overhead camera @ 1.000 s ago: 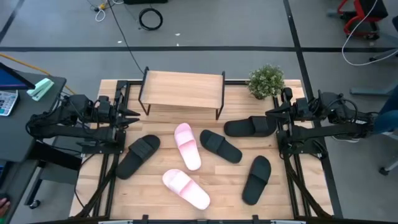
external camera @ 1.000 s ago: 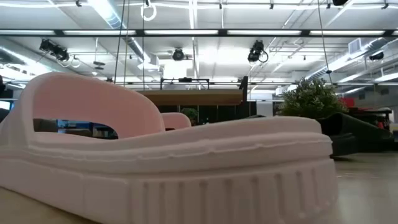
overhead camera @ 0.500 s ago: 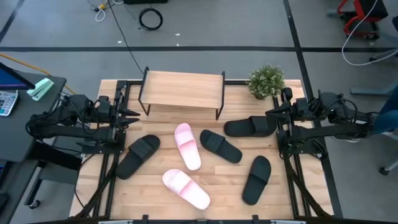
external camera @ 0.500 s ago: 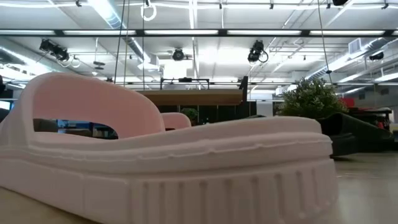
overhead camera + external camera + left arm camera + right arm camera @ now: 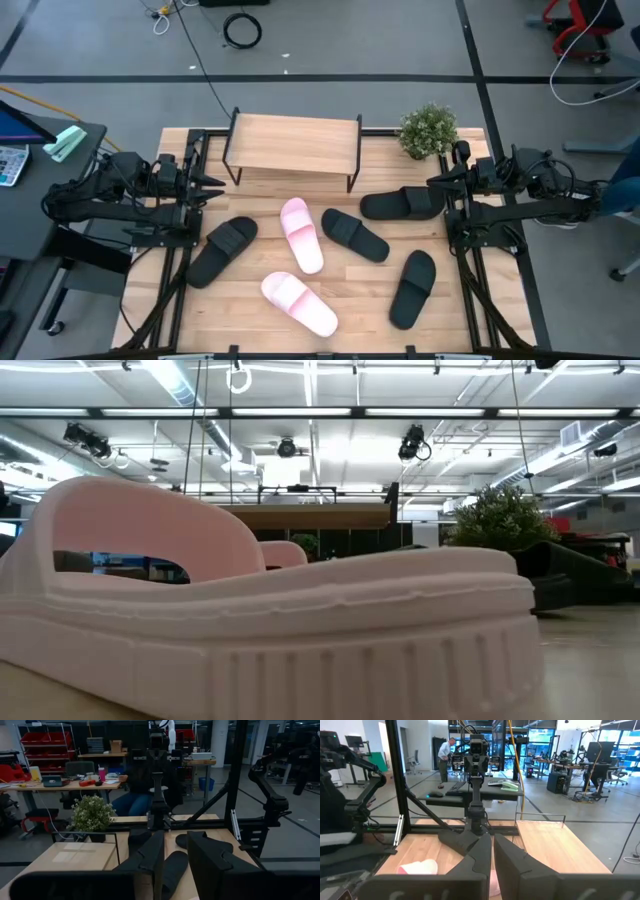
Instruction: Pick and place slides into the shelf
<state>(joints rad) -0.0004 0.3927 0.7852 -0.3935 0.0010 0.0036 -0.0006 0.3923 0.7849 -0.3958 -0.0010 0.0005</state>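
Observation:
The shelf (image 5: 293, 143) stands at the table's back, with nothing on its light wooden top. Several slides lie loose in front of it: two pale pink (image 5: 301, 234) (image 5: 298, 303) and several black (image 5: 222, 250) (image 5: 354, 235) (image 5: 401, 204) (image 5: 413, 288). In the low view the near pink slide (image 5: 280, 630) fills the picture. My left gripper (image 5: 214, 184) waits at the table's left edge, its fingers (image 5: 150, 857) apart with nothing between them. At the right edge my right gripper (image 5: 434, 181) hovers beside a black slide, its fingers (image 5: 480, 857) together and holding nothing.
A small potted plant (image 5: 428, 130) stands at the back right corner, next to the shelf. Black frame rails (image 5: 186, 230) run along both table sides. A person (image 5: 135, 800) sits beyond the table in the left wrist view.

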